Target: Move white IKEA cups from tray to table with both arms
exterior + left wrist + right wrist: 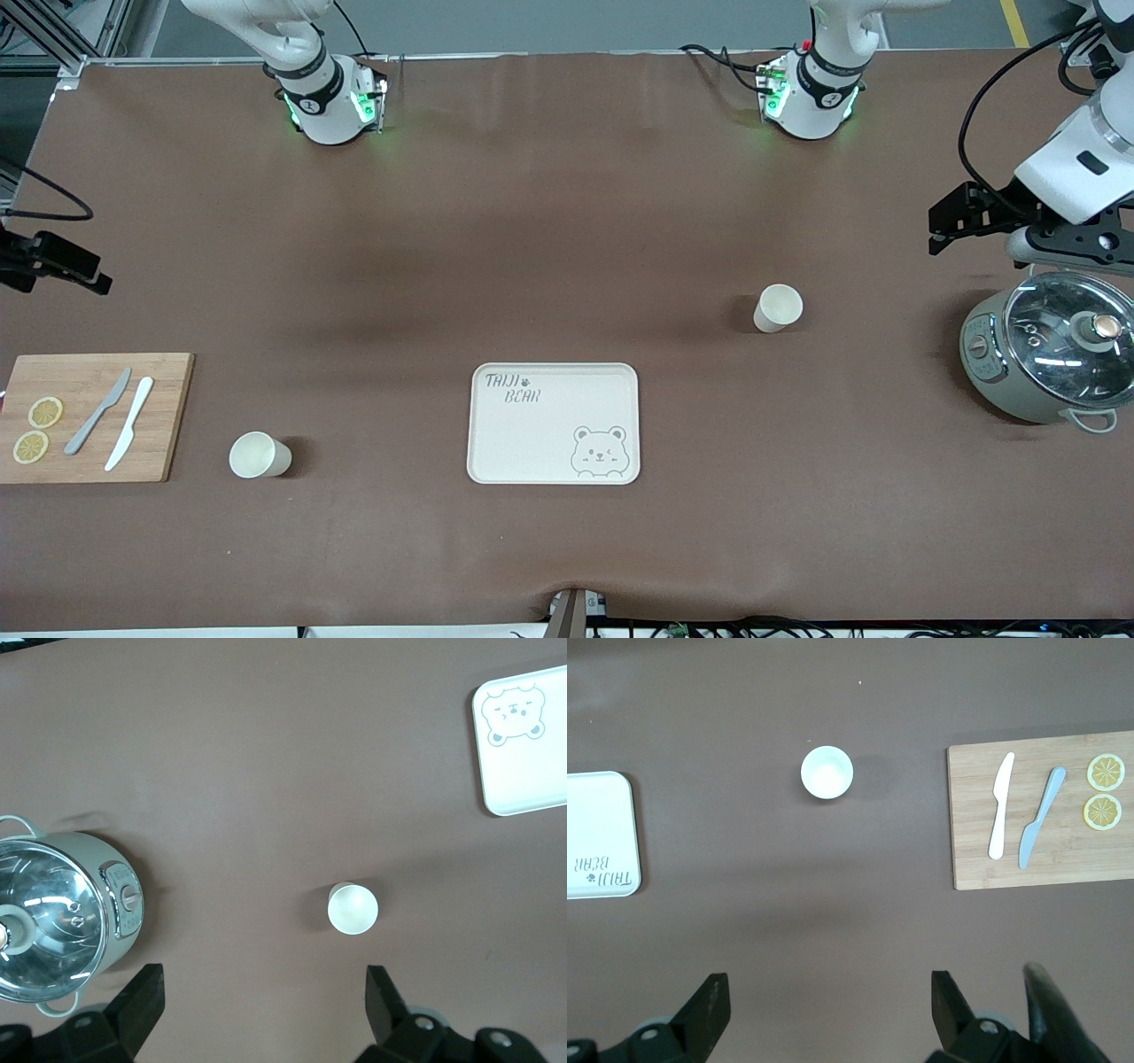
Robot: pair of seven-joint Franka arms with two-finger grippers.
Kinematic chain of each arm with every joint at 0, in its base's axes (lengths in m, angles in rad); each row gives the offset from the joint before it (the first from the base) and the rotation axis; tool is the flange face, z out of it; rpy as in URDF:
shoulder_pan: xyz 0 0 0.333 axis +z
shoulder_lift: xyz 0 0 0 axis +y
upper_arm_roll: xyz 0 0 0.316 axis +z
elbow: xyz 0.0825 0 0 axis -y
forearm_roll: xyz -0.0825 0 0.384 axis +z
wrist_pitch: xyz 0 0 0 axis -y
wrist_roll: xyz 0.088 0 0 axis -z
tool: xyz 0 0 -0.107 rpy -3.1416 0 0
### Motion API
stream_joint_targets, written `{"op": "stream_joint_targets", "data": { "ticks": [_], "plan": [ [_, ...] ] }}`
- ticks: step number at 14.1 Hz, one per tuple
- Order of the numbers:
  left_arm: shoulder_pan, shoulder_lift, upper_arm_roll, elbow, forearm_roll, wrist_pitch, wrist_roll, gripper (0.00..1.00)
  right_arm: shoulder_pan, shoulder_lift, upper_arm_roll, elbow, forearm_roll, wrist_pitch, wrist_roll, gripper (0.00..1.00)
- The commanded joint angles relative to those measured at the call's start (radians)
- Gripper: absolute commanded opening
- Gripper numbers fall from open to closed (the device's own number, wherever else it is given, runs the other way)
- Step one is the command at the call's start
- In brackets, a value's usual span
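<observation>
Two white IKEA cups stand upright on the brown table, mouths up. One cup (778, 308) is toward the left arm's end, between the tray and the pot; it also shows in the left wrist view (353, 908). The other cup (259, 455) is beside the cutting board, toward the right arm's end; it also shows in the right wrist view (827, 772). My left gripper (952, 221) (263, 997) hangs open and empty over bare table near the pot. My right gripper (66, 261) (828, 1001) hangs open and empty over bare table beyond the board.
A cream tray with a bear drawing (553, 423) lies mid-table, nearer to the front camera. A bamboo cutting board (89, 416) holds two knives and lemon slices. A grey pot with a glass lid (1050, 354) stands at the left arm's end.
</observation>
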Motion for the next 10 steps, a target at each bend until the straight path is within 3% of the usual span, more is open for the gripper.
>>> {"op": "stream_joint_targets", "data": {
  "ticks": [1,10],
  "plan": [
    [0.018,-0.002,-0.003,-0.002,0.009,-0.008,-0.003,1.0,0.004,-0.11,0.007,-0.167,-0.021,0.078,0.022,1.0],
    [0.027,0.004,-0.003,0.0,-0.042,-0.006,-0.06,1.0,0.004,-0.143,0.014,-0.2,-0.021,0.07,0.019,1.0]
  ]
}}
